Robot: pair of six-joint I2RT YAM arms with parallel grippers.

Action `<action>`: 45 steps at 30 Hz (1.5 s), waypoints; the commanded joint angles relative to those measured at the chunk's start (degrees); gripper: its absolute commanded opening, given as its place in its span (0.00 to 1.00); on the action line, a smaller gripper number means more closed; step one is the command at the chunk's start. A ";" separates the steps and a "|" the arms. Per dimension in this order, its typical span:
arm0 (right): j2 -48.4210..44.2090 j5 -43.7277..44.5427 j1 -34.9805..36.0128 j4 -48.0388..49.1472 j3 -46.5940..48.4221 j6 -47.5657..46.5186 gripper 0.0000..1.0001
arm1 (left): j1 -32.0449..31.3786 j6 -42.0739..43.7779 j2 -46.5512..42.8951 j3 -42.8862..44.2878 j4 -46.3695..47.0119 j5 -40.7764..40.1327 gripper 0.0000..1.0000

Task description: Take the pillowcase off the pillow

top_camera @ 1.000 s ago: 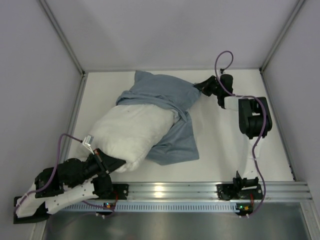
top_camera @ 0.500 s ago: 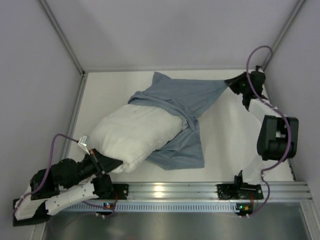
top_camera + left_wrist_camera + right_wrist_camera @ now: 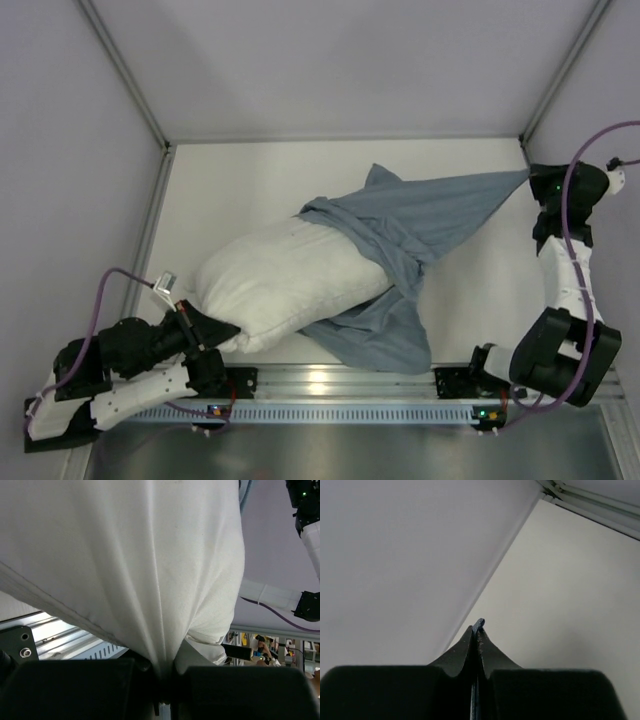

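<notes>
Near the front edge of the counter (image 3: pixel 225 190), the left end effector (image 3: pixel 224 328) is closed tightly on a corner of the pillow (image 3: pixel 285 285), which lies from it toward 2 o'clock. The pillowcase (image 3: pixel 430 215) covers only the far end of the pillow, and one flap lies flat at its 4 o'clock. Farther, a corner of the pillowcase is stretched toward 2 o'clock, pinched in the fully closed right end effector (image 3: pixel 532 182).

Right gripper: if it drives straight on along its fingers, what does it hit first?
Probably the enclosure wall near its seam with the table. Nothing else lies ahead of the right gripper, shut on a corner of the pillowcase. Depth is unclear.
</notes>
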 commanded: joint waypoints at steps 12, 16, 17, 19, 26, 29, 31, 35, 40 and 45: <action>3.85 -18.34 13.82 -9.28 8.13 -15.76 0.68 | 0.42 -0.01 4.79 -10.11 6.79 -2.85 0.00; -9.69 -19.13 19.28 -7.68 -8.74 -17.95 0.84 | 0.42 1.49 5.76 -13.28 10.15 -0.83 0.00; -15.20 -18.61 22.08 -8.39 -10.26 -19.96 0.86 | 0.42 1.75 5.76 -13.64 10.33 -0.48 0.00; -19.98 -15.72 27.97 -10.41 -12.64 -22.34 0.99 | 0.42 2.28 5.32 -14.25 10.42 -0.39 0.00; -17.47 -12.29 49.75 -17.26 -6.60 -32.81 1.00 | 0.42 3.25 1.90 -14.69 10.51 0.58 0.00; -12.19 -5.09 56.70 -19.19 -3.26 -35.36 0.99 | 0.42 3.33 1.72 -15.66 12.34 0.75 0.00; -8.42 -1.30 58.66 -19.82 -1.41 -36.50 1.00 | 0.42 4.39 2.59 -16.71 14.89 1.72 0.00; -4.01 8.53 63.14 -22.88 0.88 -37.12 0.99 | 0.42 6.58 8.37 -19.52 24.02 4.88 0.00; -1.63 21.11 64.56 -26.32 1.06 -35.37 0.86 | 0.42 9.31 16.29 -19.80 32.65 6.38 0.00; -4.00 33.65 64.56 -26.24 -2.27 -32.29 0.41 | 0.42 11.24 21.40 -17.42 33.71 6.56 0.00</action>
